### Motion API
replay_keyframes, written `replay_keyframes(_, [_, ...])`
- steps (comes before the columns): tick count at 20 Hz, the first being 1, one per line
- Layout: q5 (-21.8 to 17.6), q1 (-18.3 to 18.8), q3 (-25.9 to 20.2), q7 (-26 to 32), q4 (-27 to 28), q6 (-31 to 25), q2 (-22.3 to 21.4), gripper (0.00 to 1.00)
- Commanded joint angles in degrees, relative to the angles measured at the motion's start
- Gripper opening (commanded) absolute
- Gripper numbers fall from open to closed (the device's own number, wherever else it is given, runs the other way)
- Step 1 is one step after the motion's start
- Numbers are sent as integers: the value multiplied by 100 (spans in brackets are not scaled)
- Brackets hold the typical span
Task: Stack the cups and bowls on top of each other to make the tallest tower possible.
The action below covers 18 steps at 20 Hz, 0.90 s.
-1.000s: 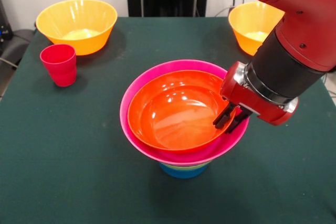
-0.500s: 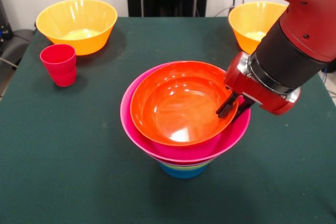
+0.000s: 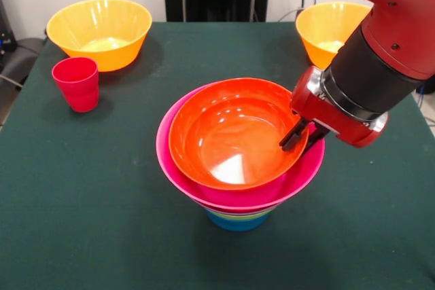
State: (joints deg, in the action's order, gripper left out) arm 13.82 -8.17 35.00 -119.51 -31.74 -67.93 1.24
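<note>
Your gripper (image 3: 300, 138) pinches the orange bowl's (image 3: 234, 134) rim atop the tower (image 3: 238, 188). Behind the tower, two yellow bowls (image 3: 99, 32) and the red cup (image 3: 77, 83) remain unstacked.

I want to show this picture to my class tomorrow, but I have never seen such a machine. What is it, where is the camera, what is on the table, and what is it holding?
It is a red and black robot arm with a gripper. The camera looks across a table with a dark green cloth. In the middle stands a tower of nested bowls. The gripper pinches the rim of the top orange bowl, which sits tilted in a pink bowl. Two yellow bowls and a red cup wait apart.
</note>
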Motion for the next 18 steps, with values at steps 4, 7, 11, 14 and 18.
replay_keyframes(4, [57,-63,-391,-1170,-489,-222,-39,0])
replay_keyframes(7, [43,-70,-380,-1167,-498,-205,-45,0])
replay_keyframes(11, [23,-76,-370,-1164,-511,-163,-51,0])
replay_keyframes(14, [19,-83,-367,-1162,-511,-158,-51,0])
replay_keyframes(18, [19,-82,-373,-1154,-505,-158,-52,100])
